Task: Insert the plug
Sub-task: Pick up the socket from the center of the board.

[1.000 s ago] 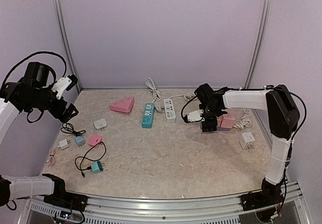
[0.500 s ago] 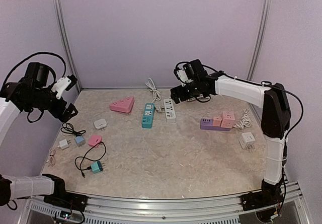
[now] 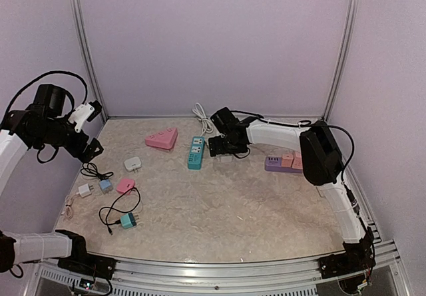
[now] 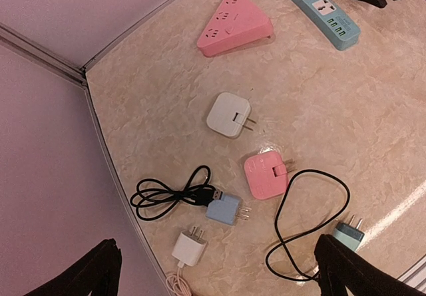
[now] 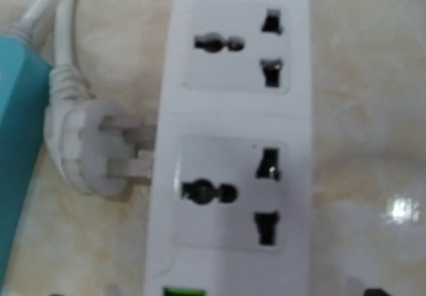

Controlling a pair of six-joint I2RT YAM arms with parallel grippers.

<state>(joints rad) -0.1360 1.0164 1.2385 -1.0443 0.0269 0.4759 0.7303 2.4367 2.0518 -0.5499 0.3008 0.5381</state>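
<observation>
Swung across from the pink blocks (image 3: 297, 157), the right gripper (image 3: 221, 146) hangs over the white power strip (image 5: 233, 130), its jaw spread wide, and should centre on the white plug (image 5: 86, 153) lying below-left in its wrist view, prongs against the strip's side, before pinching.

Right wrist view, soft focus: the white power strip (image 5: 229, 136) is cut off by the bottom edge. The teal strip (image 5: 16, 149) to its left is cropped. The white plug (image 5: 93, 153) has its prongs at the white power strip's left side — contact unclear. Top view: the right gripper (image 3: 221, 148) covers that strip almost entirely.
</observation>
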